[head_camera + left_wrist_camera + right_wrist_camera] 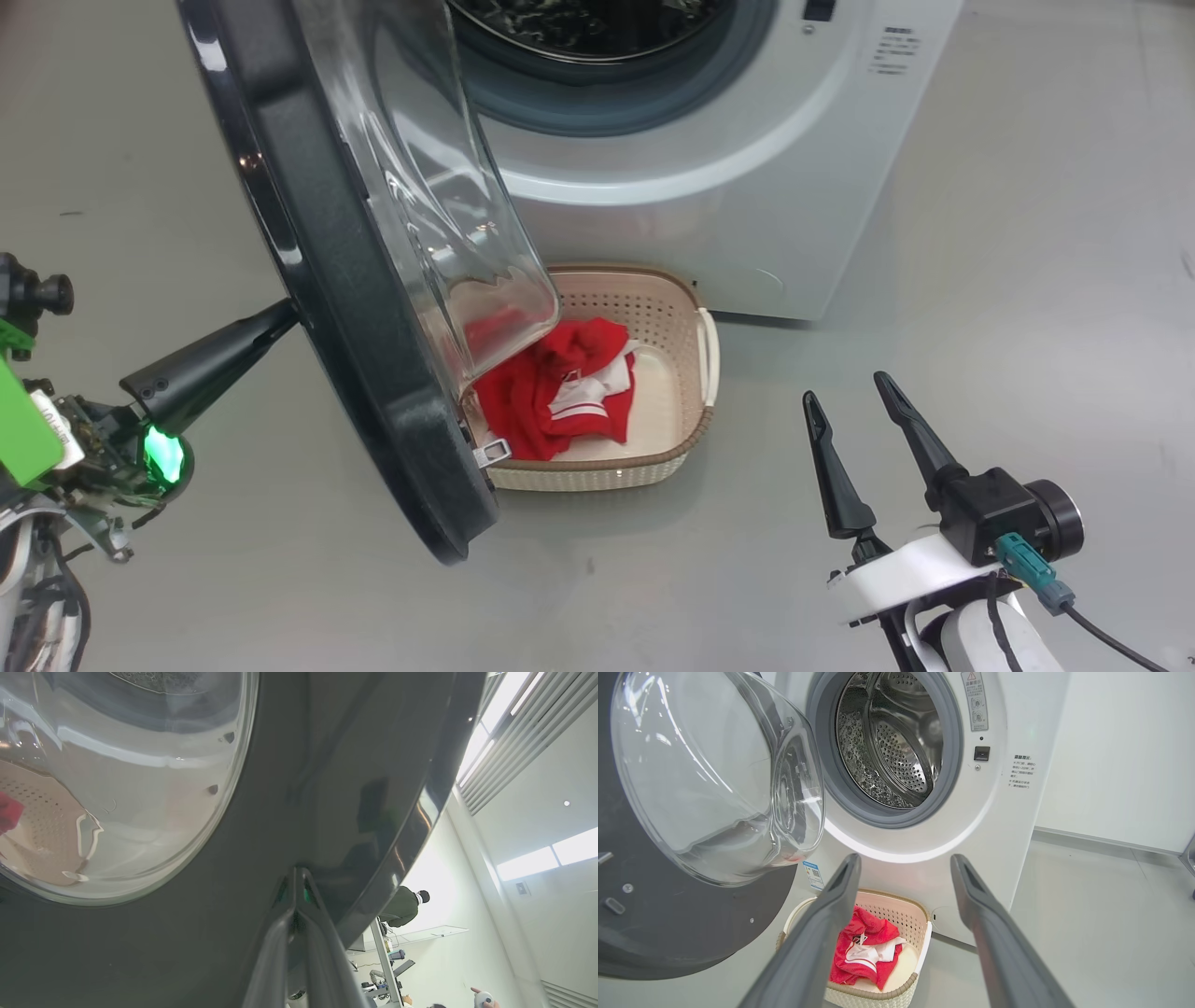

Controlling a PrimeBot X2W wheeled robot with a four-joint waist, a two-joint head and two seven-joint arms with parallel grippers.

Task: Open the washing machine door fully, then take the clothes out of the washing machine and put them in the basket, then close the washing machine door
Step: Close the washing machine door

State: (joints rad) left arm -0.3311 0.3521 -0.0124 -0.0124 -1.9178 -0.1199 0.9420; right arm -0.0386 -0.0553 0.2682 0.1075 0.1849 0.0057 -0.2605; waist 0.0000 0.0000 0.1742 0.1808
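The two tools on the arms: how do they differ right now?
The left tool is shut, fingers together; the right tool is open, fingers spread apart. The left tool's tip touches the outer face of the washing machine door; the right tool hangs free above the floor, touching nothing. Both have two long dark fingers and hold nothing.

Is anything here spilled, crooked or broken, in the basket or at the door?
Nothing stands out. The clothes lie inside the basket, which stands upright before the washing machine; the door looks intact.
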